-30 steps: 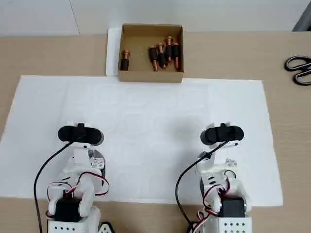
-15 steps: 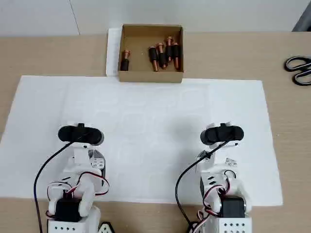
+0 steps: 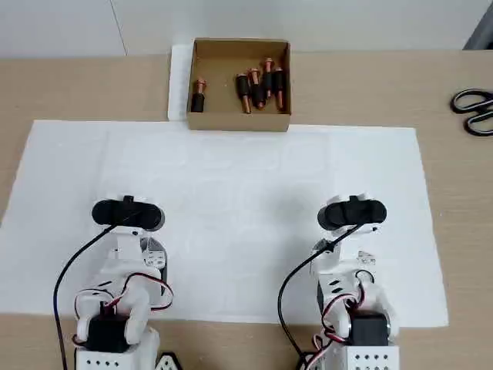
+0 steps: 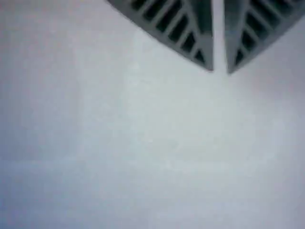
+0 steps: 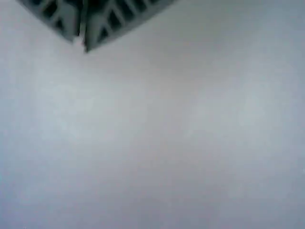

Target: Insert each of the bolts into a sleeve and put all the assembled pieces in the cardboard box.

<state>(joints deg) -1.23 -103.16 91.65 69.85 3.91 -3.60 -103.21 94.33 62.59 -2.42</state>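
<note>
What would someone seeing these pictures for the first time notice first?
The open cardboard box at the far edge of the table stands out, holding copper-coloured bolts in black sleeves: a cluster on one side and one piece apart. Nearer, two arms sit folded back on a white sheet. Black scissors lie at the table's right edge.

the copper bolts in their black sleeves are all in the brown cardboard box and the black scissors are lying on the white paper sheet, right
Not quite. The black scissors lie on the bare wooden table, off the white paper sheet; the high view shows it. The sleeved copper bolts are in the brown cardboard box.
</note>
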